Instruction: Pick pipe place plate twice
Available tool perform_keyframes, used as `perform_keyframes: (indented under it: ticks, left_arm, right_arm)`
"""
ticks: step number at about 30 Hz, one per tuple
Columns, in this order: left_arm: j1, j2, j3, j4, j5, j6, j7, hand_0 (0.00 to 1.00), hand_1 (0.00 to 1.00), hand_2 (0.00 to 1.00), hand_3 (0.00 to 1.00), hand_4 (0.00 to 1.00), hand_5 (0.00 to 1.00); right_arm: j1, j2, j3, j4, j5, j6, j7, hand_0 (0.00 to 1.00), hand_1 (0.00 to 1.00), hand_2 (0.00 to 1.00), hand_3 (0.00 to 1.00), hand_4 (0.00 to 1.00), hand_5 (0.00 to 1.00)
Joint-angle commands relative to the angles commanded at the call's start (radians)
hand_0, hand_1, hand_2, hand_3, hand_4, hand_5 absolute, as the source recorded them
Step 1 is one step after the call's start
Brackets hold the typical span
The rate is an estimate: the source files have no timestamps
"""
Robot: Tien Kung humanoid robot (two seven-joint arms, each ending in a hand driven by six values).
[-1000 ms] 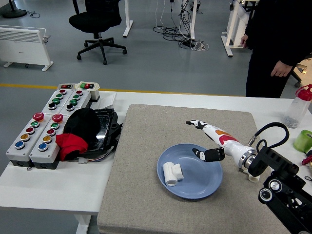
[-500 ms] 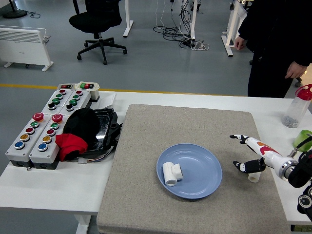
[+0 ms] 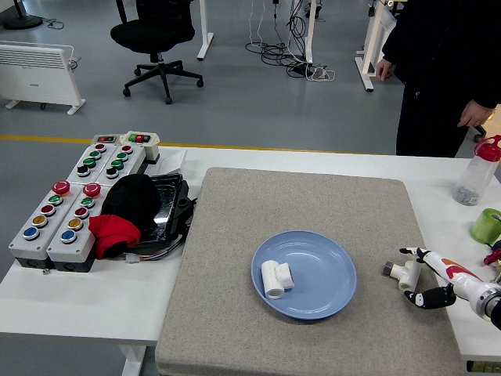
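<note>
your right hand (image 3: 438, 283) has its fingers (image 3: 412, 252) spread, gripping nothing; a white pipe (image 3: 404, 273) lies between them on the grey mat (image 3: 235, 313). another pipe fitting (image 3: 276, 278) sits on the blue plate (image 3: 329, 294), well left. no readable writing.

I see one white pipe piece (image 3: 276, 279) on the blue plate (image 3: 329, 291); a second (image 3: 404, 274) lies on the mat beside my open right hand (image 3: 435, 280).

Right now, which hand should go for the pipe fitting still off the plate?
Right. The right hand is open right beside the loose pipe fitting on the mat, right of the plate. No left arm shows.
</note>
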Motion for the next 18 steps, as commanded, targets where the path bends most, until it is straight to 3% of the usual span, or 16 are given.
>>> perform_keyframes:
  ticks: [3, 4, 9, 10, 15, 16, 18]
  left_arm:
    - [-0.001, 0.0, 0.0, 0.0, 0.001, -0.001, 0.0, 0.72, 0.745, 0.704, 0.649, 0.398, 0.998]
    - [-0.001, 0.0, -0.001, 0.0, 0.002, -0.001, 0.0, 0.721, 0.744, 0.704, 0.649, 0.398, 0.998]
    - [-0.001, -0.001, -0.001, 0.0, 0.001, -0.002, 0.0, 0.721, 0.744, 0.704, 0.649, 0.398, 0.998]
    - [-0.001, -0.001, 0.0, 0.0, 0.001, -0.002, 0.0, 0.721, 0.744, 0.702, 0.649, 0.398, 0.998]
    - [-0.001, -0.001, -0.001, 0.0, 0.002, -0.002, 0.0, 0.721, 0.744, 0.702, 0.649, 0.398, 0.998]
    - [-0.001, -0.001, -0.001, 0.0, 0.002, -0.002, 0.001, 0.721, 0.744, 0.702, 0.648, 0.397, 0.998]
    - [-0.001, 0.0, -0.002, 0.0, 0.003, -0.002, 0.001, 0.721, 0.744, 0.702, 0.648, 0.397, 0.998]
  right_arm:
    - [-0.004, 0.001, -0.003, -0.01, -0.002, -0.012, 0.011, 0.958, 0.916, 0.998, 0.944, 0.707, 0.342]
    - [-0.006, 0.002, -0.005, -0.014, -0.003, -0.019, 0.018, 0.83, 0.817, 0.947, 0.881, 0.728, 0.353]
    - [-0.009, 0.006, -0.008, -0.016, -0.002, -0.035, 0.028, 0.83, 0.817, 0.947, 0.881, 0.728, 0.353]
    - [-0.008, 0.007, -0.009, -0.018, -0.001, -0.037, 0.03, 0.727, 0.76, 0.887, 0.853, 0.732, 0.351]
    - [-0.007, 0.01, -0.017, -0.027, 0.0, -0.055, 0.037, 0.727, 0.76, 0.887, 0.853, 0.732, 0.351]
    - [-0.007, 0.01, -0.018, -0.028, 0.0, -0.056, 0.038, 0.631, 0.699, 0.796, 0.819, 0.726, 0.348]
    - [-0.006, 0.012, -0.022, -0.032, -0.001, -0.068, 0.045, 0.631, 0.699, 0.796, 0.819, 0.726, 0.348]
